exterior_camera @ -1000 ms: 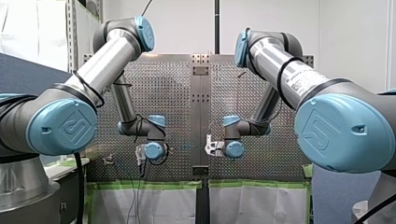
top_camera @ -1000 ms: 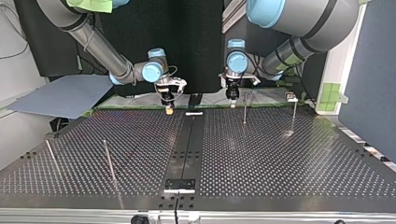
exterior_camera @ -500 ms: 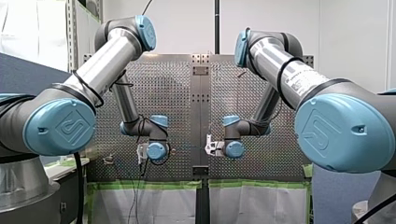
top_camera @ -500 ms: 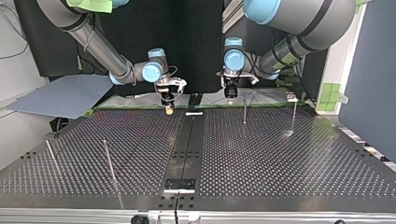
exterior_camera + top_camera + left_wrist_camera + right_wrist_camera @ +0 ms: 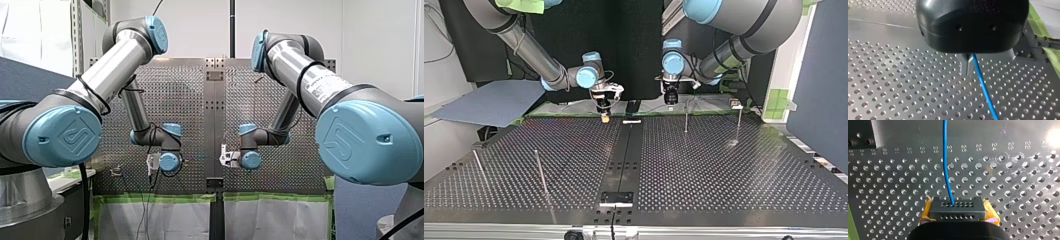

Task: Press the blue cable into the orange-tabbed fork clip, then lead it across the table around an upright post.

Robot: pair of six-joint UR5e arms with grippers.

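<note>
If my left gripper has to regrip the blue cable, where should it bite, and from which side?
Take the straight run of the blue cable just ahead of my right gripper, coming down from above with the jaws astride it. The cable is thin and straight there and seems to hang clear of the perforated table, so the jaws should close square across it.

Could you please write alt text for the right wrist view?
A blue cable leaves my right pincer, whose yellow pads flank a black block, and runs straight ahead over the perforated table, past a row of printed numbers.
</note>
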